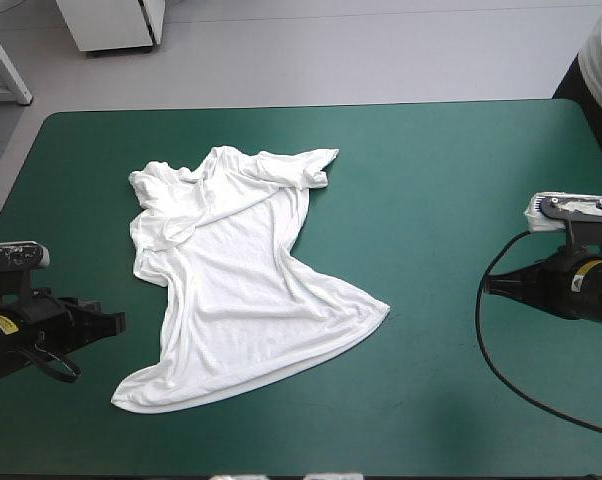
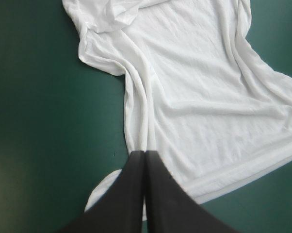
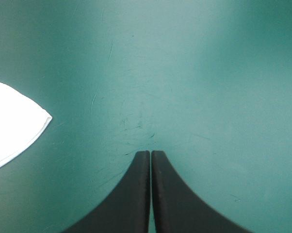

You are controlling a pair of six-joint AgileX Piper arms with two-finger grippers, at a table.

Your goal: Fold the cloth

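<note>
The table (image 1: 431,200) with its teal-green cover is the largest thing in the high view. On its left half lies the T-shirt (image 1: 241,290), white and short-sleeved. It is spread out but not smooth.

The collar end of the shirt points toward the far edge of the table and the hem toward the near edge. The upper part is crumpled: the shoulders and sleeves are bunched together, and one sleeve is folded across toward the right. The body is more flat, with long soft creases running down it. The hem runs slantwise, from a rounded end near the left front of the table up to a pointed corner that reaches toward the middle of the table.

In the left wrist view the T-shirt (image 2: 199,97) fills most of the space ahead of the gripper, and its side edge is rolled into a narrow ridge.

The left gripper (image 1: 116,322) is at the left side of the table, just beside the side edge of the shirt. Its black fingers are pressed together into one pointed arch and hold nothing. The tip (image 2: 145,153) is over the side edge near the hem; it is well above the cloth.

The right gripper (image 1: 486,287) is at the right side, well apart from the shirt. Its fingers (image 3: 150,152) are also closed together, over bare cover. Only the pointed hem corner of the T-shirt (image 3: 15,131) shows in the right wrist view, off to one side.
</note>
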